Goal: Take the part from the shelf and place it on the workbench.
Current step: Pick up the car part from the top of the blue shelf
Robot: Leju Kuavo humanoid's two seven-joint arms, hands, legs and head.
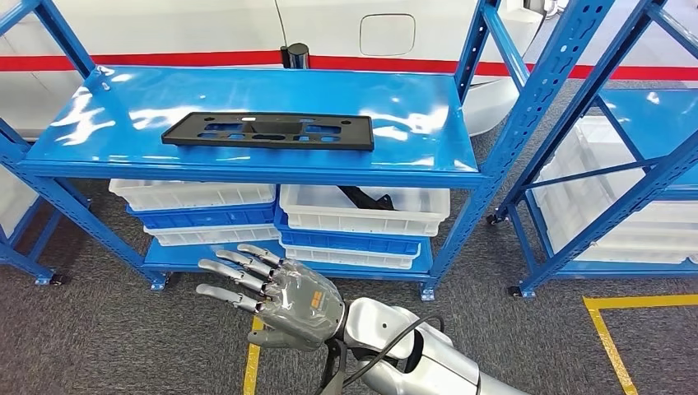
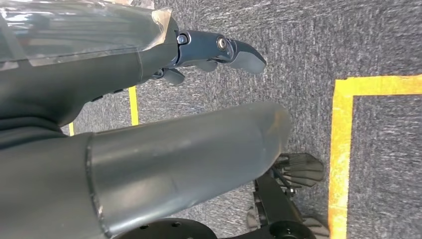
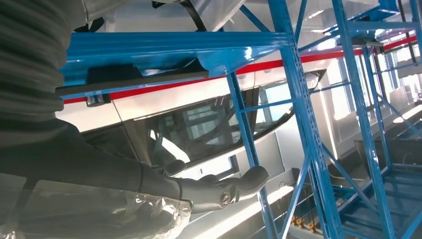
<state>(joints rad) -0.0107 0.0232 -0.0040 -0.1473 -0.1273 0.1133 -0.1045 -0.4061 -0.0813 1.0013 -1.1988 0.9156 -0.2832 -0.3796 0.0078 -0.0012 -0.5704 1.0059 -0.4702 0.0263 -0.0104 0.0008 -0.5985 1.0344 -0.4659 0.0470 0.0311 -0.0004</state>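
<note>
In the head view we see the flat black rectangular plastic part (image 1: 267, 130) lying on the top board of the blue metal shelf (image 1: 428, 123) at twelve o'clock, and our right robot hand (image 1: 276, 296) at six o'clock, fingers spread, holding nothing. In the left wrist view our left robot hand (image 2: 209, 55) hangs empty over the grey carpet floor (image 2: 308, 45) with fingers loosely apart. In the right wrist view the right hand reaches out empty below the shelf.

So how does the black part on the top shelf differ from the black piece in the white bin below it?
The flat black part lies in full view on the bare blue top shelf; the black piece sits low inside a white bin, mostly hidden. The flat black part is a long plate with cut-outs; the black piece shows just a narrow angled bit. Both are black and neither is touched: the right hand hovers below, fingers spread.
</note>
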